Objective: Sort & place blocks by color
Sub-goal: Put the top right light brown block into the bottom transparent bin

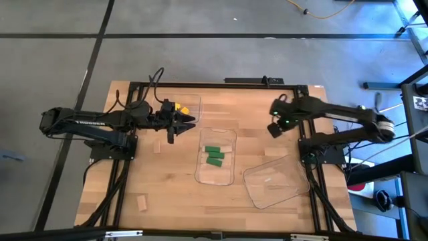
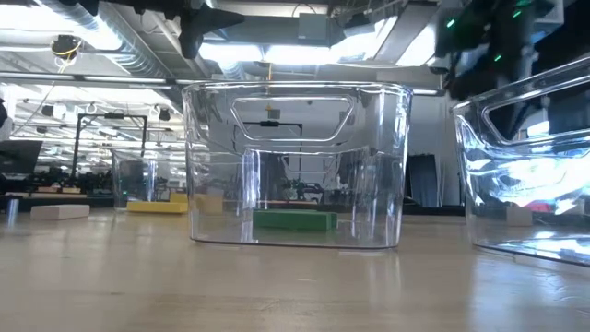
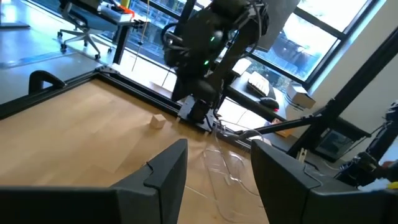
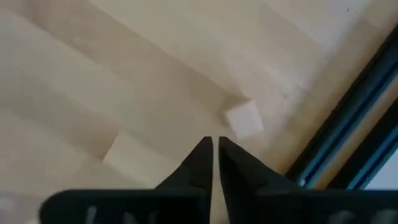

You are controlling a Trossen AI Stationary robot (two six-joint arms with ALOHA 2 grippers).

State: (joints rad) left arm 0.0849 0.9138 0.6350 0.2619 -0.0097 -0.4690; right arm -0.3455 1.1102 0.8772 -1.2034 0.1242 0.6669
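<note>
— What do we have at the tabletop's left edge?

— Two loose tan blocks: one (image 1: 158, 146) about midway down that side and one (image 1: 142, 203) near the front left corner. Neither touches anything.

— And the left claw?

— The left gripper (image 1: 179, 126) hangs over the far left part of the tabletop, beside the first clear tray (image 1: 194, 102). Its fingers (image 3: 163, 177) stand well apart, and we see nothing between them. The yellow blocks (image 1: 179, 107) lie in that tray, bunched together, so we cannot count them.

— The middle?

— The second tray (image 1: 217, 175) holds the green blocks (image 1: 214, 156); we make out three, lying side by side.

— Further right?

— The third tray (image 1: 289, 191) sits skewed towards the front right corner. We think there is one pale block (image 1: 267, 179) inside it, but it is faint.

— And the right claw?

— The right gripper (image 1: 274, 128) is above the far right part of the tabletop, near the black frame. Its fingertips are all but together, with only a thin slit between them, and they clamp nothing. Just past the tips sits a tan cube (image 4: 244, 119). The tips do not touch the cube.

— So the count?

— Three trays, three green blocks, three or four tan ones, and a yellow cluster we cannot number.
</note>
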